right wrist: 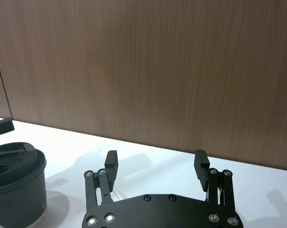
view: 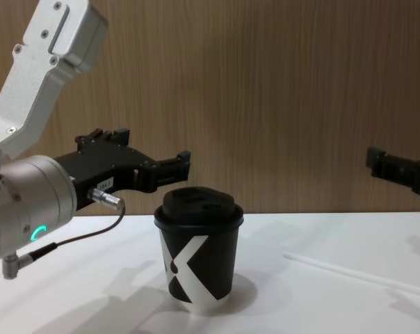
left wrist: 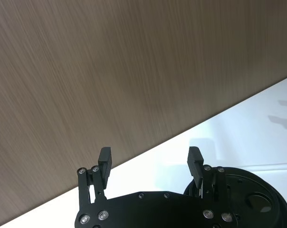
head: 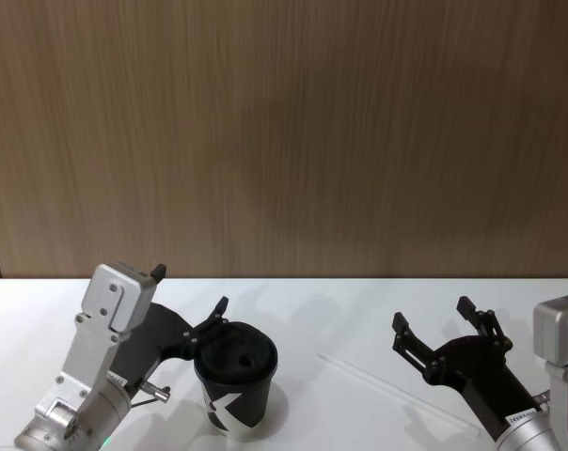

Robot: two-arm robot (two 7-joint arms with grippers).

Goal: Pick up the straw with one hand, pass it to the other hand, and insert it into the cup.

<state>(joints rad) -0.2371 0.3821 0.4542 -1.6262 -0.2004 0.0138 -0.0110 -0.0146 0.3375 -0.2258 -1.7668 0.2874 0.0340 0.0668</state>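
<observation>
Bright, even light from overhead; white worktop (head: 359,310) nearly blown out, little texture. Shadows soft and faint: in chest view the cup (view: 199,254) throws pale ones toward 8 and 3 o'clock. Wood wall (head: 284,132) matte, no glare. Lid has a dull sheen. Green ring (view: 35,233) glows at 9 o'clock

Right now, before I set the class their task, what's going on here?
Nothing is held yet. The straw lies flat on the white table, to the right of the lidded cup. The right hand hovers open near the straw. The left hand, also open, hangs close by the cup's left side. Pickup, hand-over and insertion are not yet done.
</observation>
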